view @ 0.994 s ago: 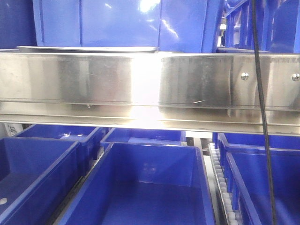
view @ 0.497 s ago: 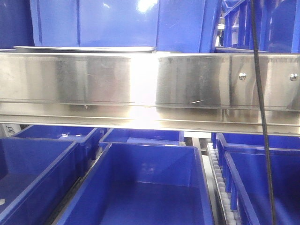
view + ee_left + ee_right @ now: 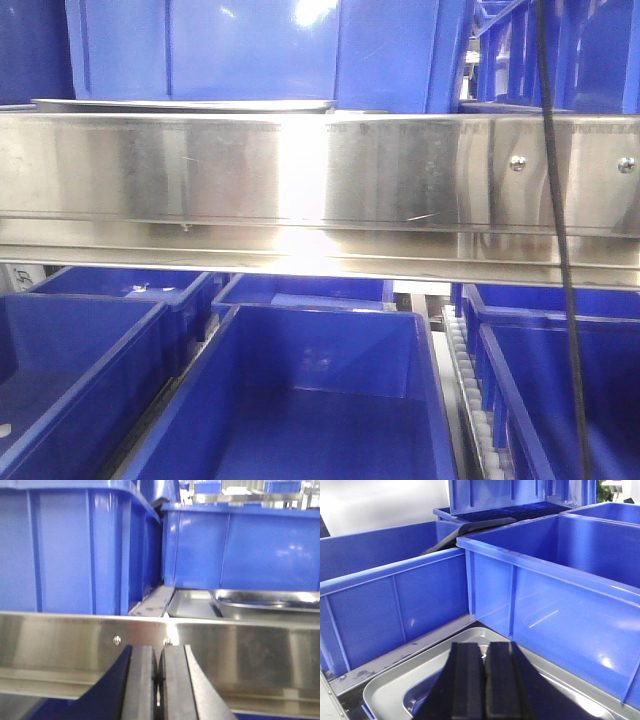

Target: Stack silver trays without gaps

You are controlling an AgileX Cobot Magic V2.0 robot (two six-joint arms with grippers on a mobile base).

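Note:
In the left wrist view two silver trays lie on the shelf behind the steel rail. A flat one (image 3: 191, 605) lies lower, and a second one (image 3: 267, 600) rests over its right part, offset. My left gripper (image 3: 158, 652) is shut on nothing, just in front of the rail. In the right wrist view my right gripper (image 3: 483, 647) is shut and hovers over a silver tray (image 3: 385, 690), whose rounded corner shows at the lower left. In the front view only a thin edge of a silver tray (image 3: 180, 103) shows above the rail, and neither gripper is in it.
A broad polished steel rail (image 3: 320, 190) with screws spans the front view. Blue bins (image 3: 320, 400) stand below it and more blue bins (image 3: 65, 545) stand behind the trays. A tall blue bin (image 3: 560, 605) stands close to the right of the right gripper. A black cable (image 3: 560, 240) hangs at the right.
The scene in the front view has stayed practically the same since a second ago. Nothing has visibly moved.

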